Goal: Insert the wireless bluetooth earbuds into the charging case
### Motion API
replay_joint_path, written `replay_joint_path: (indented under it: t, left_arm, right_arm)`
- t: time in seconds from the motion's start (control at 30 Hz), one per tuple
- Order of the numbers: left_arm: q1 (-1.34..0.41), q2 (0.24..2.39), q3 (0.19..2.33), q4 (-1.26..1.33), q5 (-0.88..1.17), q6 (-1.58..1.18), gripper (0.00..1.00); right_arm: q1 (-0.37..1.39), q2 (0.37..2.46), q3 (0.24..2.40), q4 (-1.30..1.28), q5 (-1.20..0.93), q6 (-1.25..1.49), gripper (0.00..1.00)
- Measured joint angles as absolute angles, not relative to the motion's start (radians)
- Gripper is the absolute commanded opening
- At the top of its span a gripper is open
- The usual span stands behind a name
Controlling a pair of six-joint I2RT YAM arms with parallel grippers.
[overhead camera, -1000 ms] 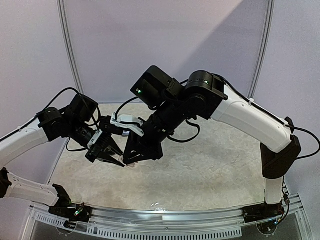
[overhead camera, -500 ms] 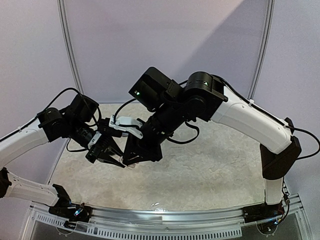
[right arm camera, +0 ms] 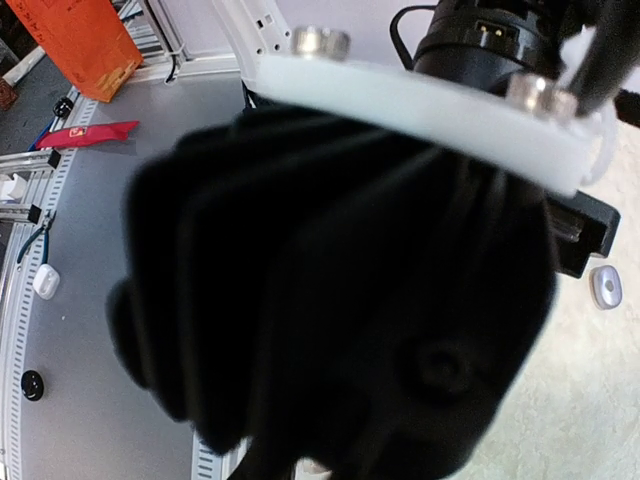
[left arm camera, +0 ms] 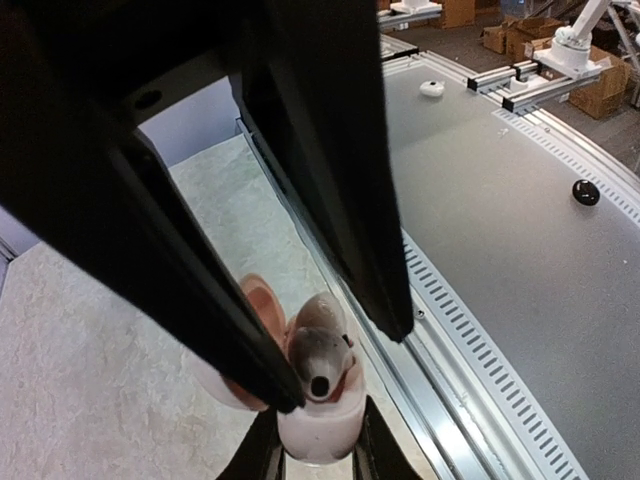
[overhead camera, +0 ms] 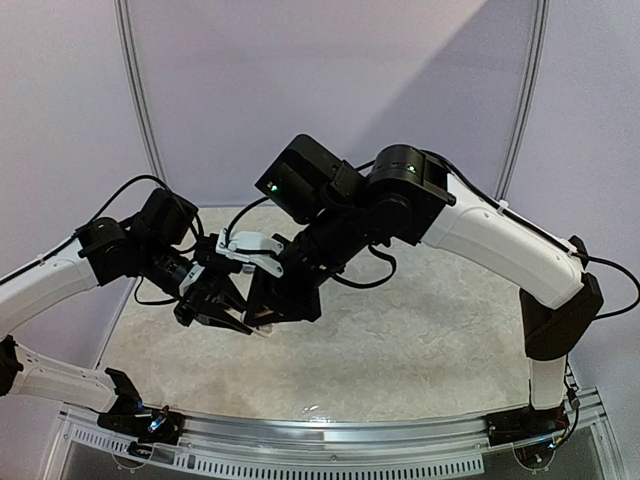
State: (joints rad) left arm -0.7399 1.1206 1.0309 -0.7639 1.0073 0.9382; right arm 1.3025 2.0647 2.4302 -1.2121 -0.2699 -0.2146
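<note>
The pinkish-white charging case (left arm camera: 318, 435) is open, its lid (left arm camera: 262, 300) tilted back. My left gripper (left arm camera: 318, 448) is shut on the case's lower body and holds it above the white mat. Two greyish earbuds show in the case, one (left arm camera: 318, 360) in front with its dark nozzle facing out and one (left arm camera: 325, 312) behind it. My right gripper (left arm camera: 340, 365) reaches down over the case, its jaws apart on either side of the front bud; the left finger (left arm camera: 255, 360) touches the bud and the other stands clear. In the top view both grippers (overhead camera: 225, 318) (overhead camera: 262, 320) meet at the centre left.
A white textured mat (overhead camera: 420, 330) covers the table, with an aluminium slotted rail (left arm camera: 440, 330) along its front edge. A small white object (right arm camera: 605, 285) lies on the mat in the right wrist view. That view is mostly blocked by my left gripper's black body (right arm camera: 330, 300).
Both grippers have stayed almost in place. They stay joined over the case.
</note>
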Motion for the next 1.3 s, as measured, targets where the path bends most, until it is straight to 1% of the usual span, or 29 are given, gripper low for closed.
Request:
replay_joint_path:
  t: [0.2,0.3,0.47,0.7,0.8,0.97,1.07,1.2,1.3]
  left_arm:
    - [-0.74,1.12,1.02,-0.731,1.016,0.884,0.0]
    - [-0.742,1.119,1.011,-0.711,1.042,0.854,0.0]
    - [-0.746,1.092,0.978,-0.627,1.079,0.733,0.0]
    - [-0.743,1.065,0.924,-0.448,1.084,0.543,0.0]
    - [-0.74,1.064,0.922,-0.409,1.08,0.504,0.0]
    - [-0.738,1.059,0.905,-0.358,1.039,0.457,0.0]
    - [-0.738,1.053,0.896,-0.332,0.993,0.439,0.0]
    - [-0.738,1.032,0.883,-0.276,0.915,0.414,0.0]
    - [-0.738,1.013,0.88,-0.237,0.869,0.394,0.0]
  right_arm:
    - [1.305,2.065,2.43,-1.172,-0.244,-0.215,0.25]
    - [1.304,2.065,2.43,-1.148,-0.223,-0.215,0.27]
    - [1.295,2.061,2.428,-1.122,-0.198,-0.213,0.29]
    - [1.29,1.966,2.301,-1.024,-0.162,-0.179,0.3]
    - [1.282,1.93,2.288,-1.003,-0.139,-0.15,0.3]
    - [1.241,1.84,2.197,-0.927,-0.104,-0.037,0.35]
    - [1.208,1.793,2.122,-0.894,-0.042,0.051,0.35]
    - [1.191,1.791,2.093,-0.896,0.056,0.143,0.35]
    - [1.191,1.81,2.09,-0.895,0.072,0.2,0.35]
